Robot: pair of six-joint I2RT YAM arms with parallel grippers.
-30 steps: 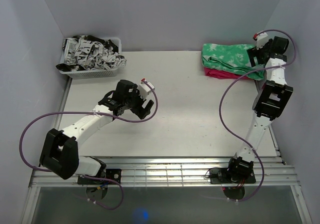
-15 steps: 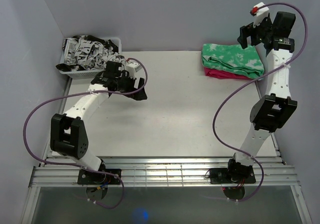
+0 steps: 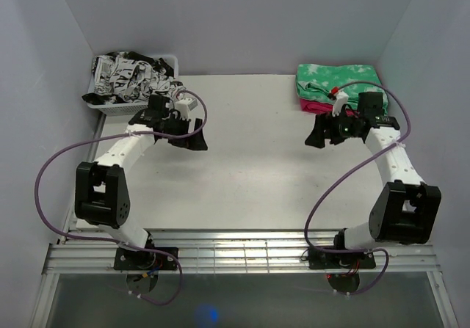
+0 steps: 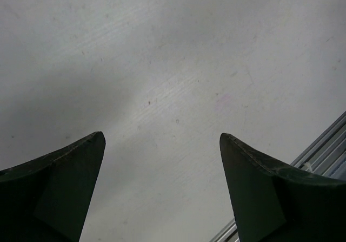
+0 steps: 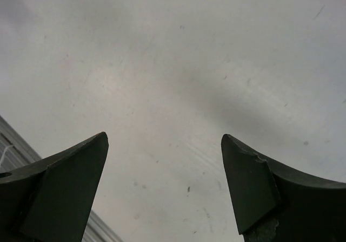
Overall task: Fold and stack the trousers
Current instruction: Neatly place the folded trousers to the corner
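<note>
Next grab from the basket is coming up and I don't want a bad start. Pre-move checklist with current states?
1. The left gripper is open with nothing between its fingers: ok.
2. The right gripper is open with nothing held: ok.
3. Pick target: the trousers are in the basket, a crumpled black-and-white pile: ok.
4. The table between the arms is bare for folding: ok.
5. Stack in place in the far right corner, green pair folded on pink pair: ok.
6. Right arm's cable off the stack: cannot tell. It loops across the green pair in the top view.
</note>
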